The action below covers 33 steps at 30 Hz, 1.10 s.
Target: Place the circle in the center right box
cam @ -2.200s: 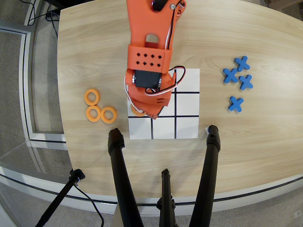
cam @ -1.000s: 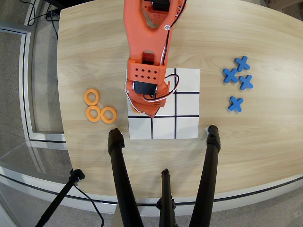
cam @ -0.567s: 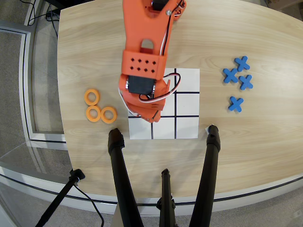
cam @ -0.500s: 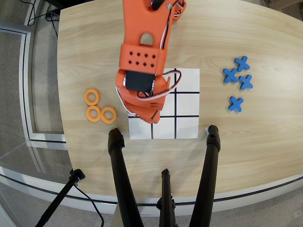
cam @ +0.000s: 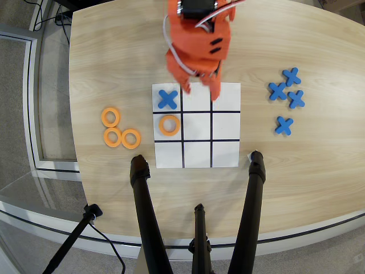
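The orange circle lies inside the center left box, just below the blue X. The empty hand is open above the grid; dipping low could nudge the sheet.

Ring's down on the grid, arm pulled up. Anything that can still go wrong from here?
1. The gripper hangs over the sheet's top edge; dipping low could drag the grid sheet or nudge the blue X.
2. The circle lies close to its cell's upper line, so any sheet shift might push it across.
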Available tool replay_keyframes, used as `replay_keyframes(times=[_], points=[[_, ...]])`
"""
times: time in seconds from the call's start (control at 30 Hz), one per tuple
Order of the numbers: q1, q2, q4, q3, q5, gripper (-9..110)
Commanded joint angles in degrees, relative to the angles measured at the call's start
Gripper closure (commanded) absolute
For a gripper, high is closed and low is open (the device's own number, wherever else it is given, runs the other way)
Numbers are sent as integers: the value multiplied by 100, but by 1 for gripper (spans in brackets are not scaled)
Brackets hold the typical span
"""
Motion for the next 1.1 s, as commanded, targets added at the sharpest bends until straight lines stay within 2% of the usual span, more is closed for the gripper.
replay_keyframes(times=[0.0, 0.3, 0.47, 0.67, 0.87, 1.07], points=[[-369, 1257, 360, 940, -149, 81], [-844, 3182, 1521, 2391, -580, 82], [-738, 3876, 1705, 3059, -571, 99], [-422, 3876, 1450, 3366, -615, 102], [940, 3876, 1406, 3375, -598, 100], [4087, 4096, 1380, 3375, -624, 100]])
